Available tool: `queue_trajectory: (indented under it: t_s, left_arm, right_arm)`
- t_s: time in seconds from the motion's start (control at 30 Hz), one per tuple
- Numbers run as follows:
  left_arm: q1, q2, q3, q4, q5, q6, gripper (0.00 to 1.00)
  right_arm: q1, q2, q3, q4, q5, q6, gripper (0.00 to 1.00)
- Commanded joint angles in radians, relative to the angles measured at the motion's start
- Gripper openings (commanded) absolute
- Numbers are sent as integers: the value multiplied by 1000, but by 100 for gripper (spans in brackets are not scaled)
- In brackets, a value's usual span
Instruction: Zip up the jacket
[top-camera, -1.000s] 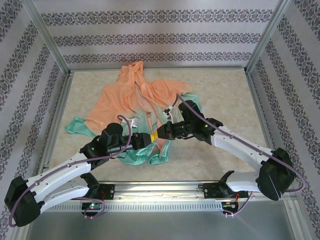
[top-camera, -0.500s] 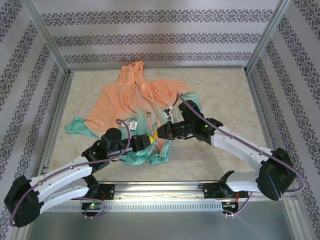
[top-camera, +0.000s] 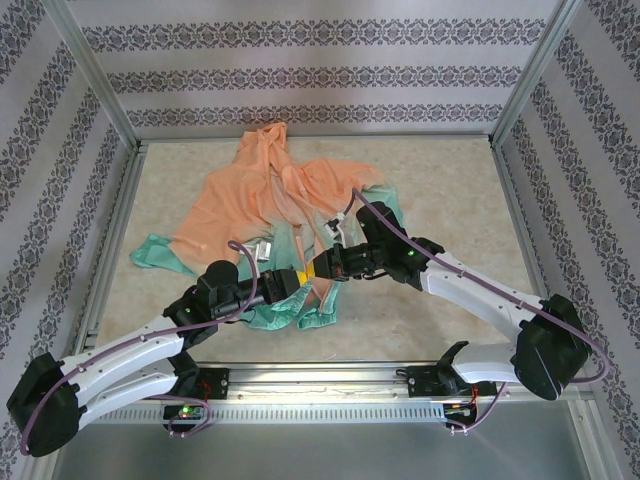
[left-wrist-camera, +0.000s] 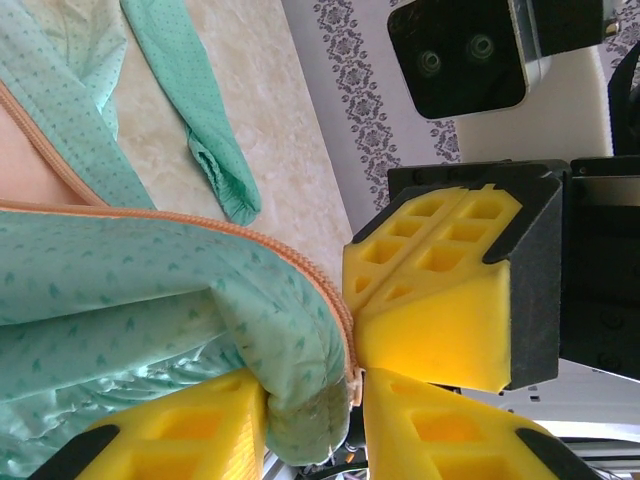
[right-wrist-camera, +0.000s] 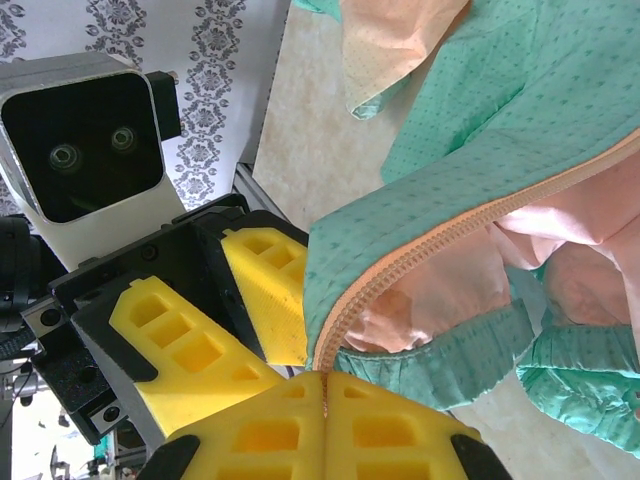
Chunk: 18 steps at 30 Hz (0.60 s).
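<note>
The jacket (top-camera: 262, 190) lies spread on the table, orange at the hood and mint green at the hem. Both grippers meet at its front hem. My left gripper (top-camera: 291, 281) is part open around a fold of green hem fabric (left-wrist-camera: 300, 400) beside the orange zipper tape (left-wrist-camera: 300, 265). My right gripper (top-camera: 325, 266) faces it tip to tip, its yellow fingers (left-wrist-camera: 440, 300) pressed together. In the right wrist view the right gripper (right-wrist-camera: 325, 378) is shut on the bottom end of the zipper tape (right-wrist-camera: 420, 262), with the left gripper's fingers (right-wrist-camera: 262, 290) just beside it.
A green sleeve cuff (top-camera: 150, 252) lies at the jacket's left. The beige tabletop (top-camera: 450, 190) is bounded by aluminium rails (top-camera: 320, 372) in front and patterned walls (top-camera: 600, 180) at the sides and back.
My left gripper has turned slightly. The right arm and the jacket have stayed put.
</note>
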Motion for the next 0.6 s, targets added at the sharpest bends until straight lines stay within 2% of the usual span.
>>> queue_trajectory:
  t_s: [0.0, 0.27, 0.4, 0.5, 0.53, 0.57]
  left_arm:
    - [-15, -14, -12, 78, -6, -15, 29]
    - [-13, -19, -29, 99, 1, -14, 14]
    - [-12, -21, -40, 118, 15, -9, 1]
    - [-9, -28, -58, 146, 13, -11, 0]
    - [-6, -31, -63, 152, 12, -12, 0]
    - [-3, -35, -69, 156, 10, -13, 0]
  right_arm:
    - [9, 9, -13, 24, -23, 7, 0]
    - [10, 5, -16, 25, -23, 5, 0]
    - [9, 4, -13, 24, -22, 3, 0]
    - [9, 2, -7, 19, -21, -2, 0]
    - [8, 0, -5, 14, -19, -3, 2]
    - [6, -3, -4, 9, -15, -7, 8]
